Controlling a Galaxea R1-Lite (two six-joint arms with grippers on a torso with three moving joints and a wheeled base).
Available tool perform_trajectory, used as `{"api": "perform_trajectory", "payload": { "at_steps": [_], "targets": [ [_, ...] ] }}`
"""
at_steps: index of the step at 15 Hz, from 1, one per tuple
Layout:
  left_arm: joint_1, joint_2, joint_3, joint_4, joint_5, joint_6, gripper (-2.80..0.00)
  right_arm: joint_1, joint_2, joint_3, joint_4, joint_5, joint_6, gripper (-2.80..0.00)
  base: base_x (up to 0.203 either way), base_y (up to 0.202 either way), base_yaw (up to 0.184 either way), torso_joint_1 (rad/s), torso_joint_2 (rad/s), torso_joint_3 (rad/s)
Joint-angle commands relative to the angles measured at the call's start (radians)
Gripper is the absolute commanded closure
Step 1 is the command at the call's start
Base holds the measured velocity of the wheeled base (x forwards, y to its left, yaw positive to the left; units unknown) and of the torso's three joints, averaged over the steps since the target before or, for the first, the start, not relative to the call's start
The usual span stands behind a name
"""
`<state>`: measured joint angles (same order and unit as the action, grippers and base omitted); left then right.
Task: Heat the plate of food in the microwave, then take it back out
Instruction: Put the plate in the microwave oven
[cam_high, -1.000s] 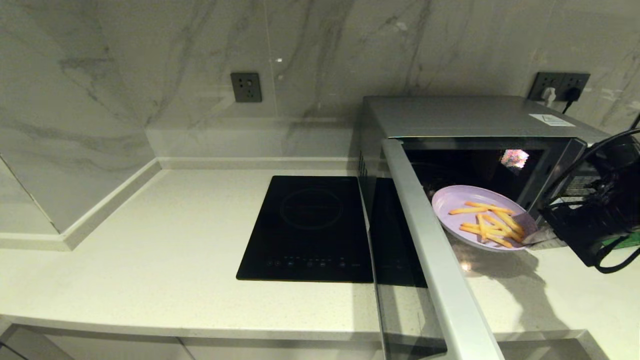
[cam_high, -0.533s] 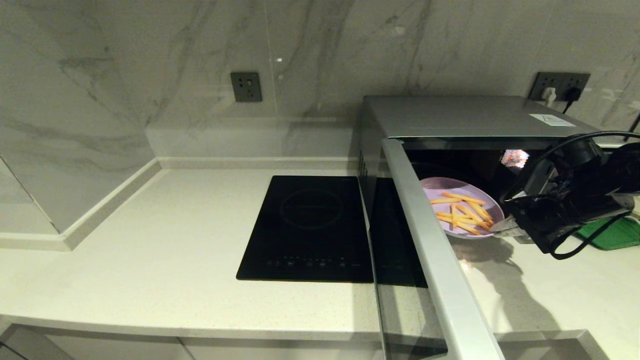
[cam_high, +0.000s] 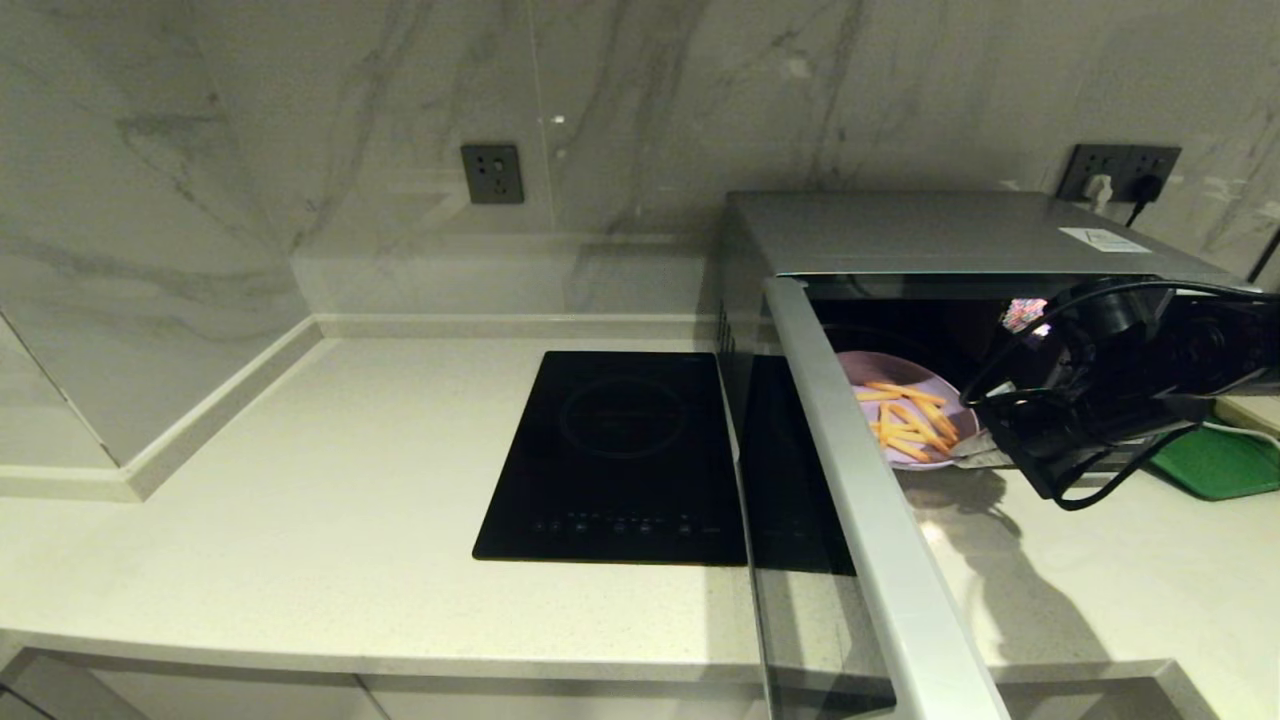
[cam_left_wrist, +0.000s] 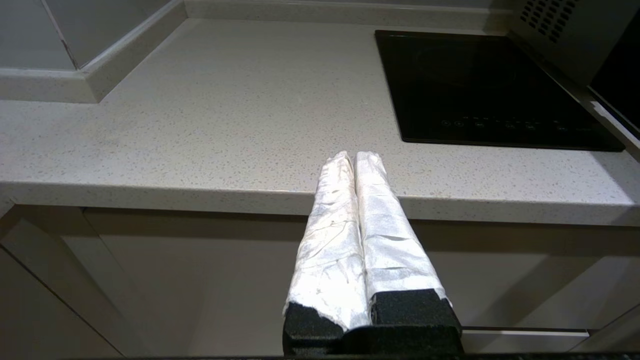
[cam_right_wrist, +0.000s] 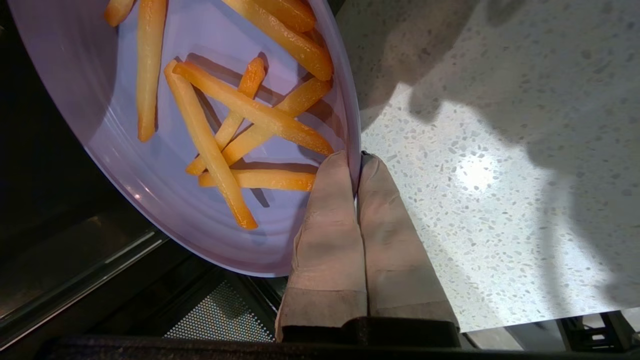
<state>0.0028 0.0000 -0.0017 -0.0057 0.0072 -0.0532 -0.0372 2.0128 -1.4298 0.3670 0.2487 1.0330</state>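
At microwave (cam_high: 930, 235) mouth: right hand (cam_right_wrist: 356, 160) clamped on plate of food (cam_right_wrist: 150, 190) rim.
Keep plate level, clear the sill; left hand (cam_left_wrist: 354, 162) together, parked at surface (cam_left_wrist: 200, 125) front edge.

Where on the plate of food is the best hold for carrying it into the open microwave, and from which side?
The thin raised rim, at the edge nearest the robot. The plate of food is shallow, so only its rim gives a pinch; the right gripper clamps it there, one finger inside, one outside, clear of most fries. Coming from the counter side lets the plate's far edge lead into the microwave.
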Motion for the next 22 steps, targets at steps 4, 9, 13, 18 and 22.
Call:
{"api": "perform_trajectory", "payload": {
  "at_steps": [4,9,13,18,22],
  "targets": [
    [0.000,0.000,0.000,0.000,0.000,0.000,0.00,0.003,0.021,-0.023,-0.003,0.001,0.033,0.00,0.000,0.000,0.000,0.000,0.00,0.000],
    [0.000,0.000,0.000,0.000,0.000,0.000,0.00,0.003,0.050,-0.021,-0.107,-0.018,0.078,0.00,0.000,0.000,0.000,0.000,0.00,0.000],
    [0.000,0.000,0.000,0.000,0.000,0.000,0.00,0.002,0.063,-0.023,-0.150,-0.033,0.093,0.00,0.000,0.000,0.000,0.000,0.00,0.000],
    [0.000,0.000,0.000,0.000,0.000,0.000,0.00,0.000,0.075,-0.025,-0.174,-0.051,0.091,0.00,0.000,0.000,0.000,0.000,0.00,0.000],
    [0.000,0.000,0.000,0.000,0.000,0.000,0.00,0.002,0.101,-0.055,-0.174,-0.075,0.093,0.00,0.000,0.000,0.000,0.000,0.00,0.000]
  ]
}}
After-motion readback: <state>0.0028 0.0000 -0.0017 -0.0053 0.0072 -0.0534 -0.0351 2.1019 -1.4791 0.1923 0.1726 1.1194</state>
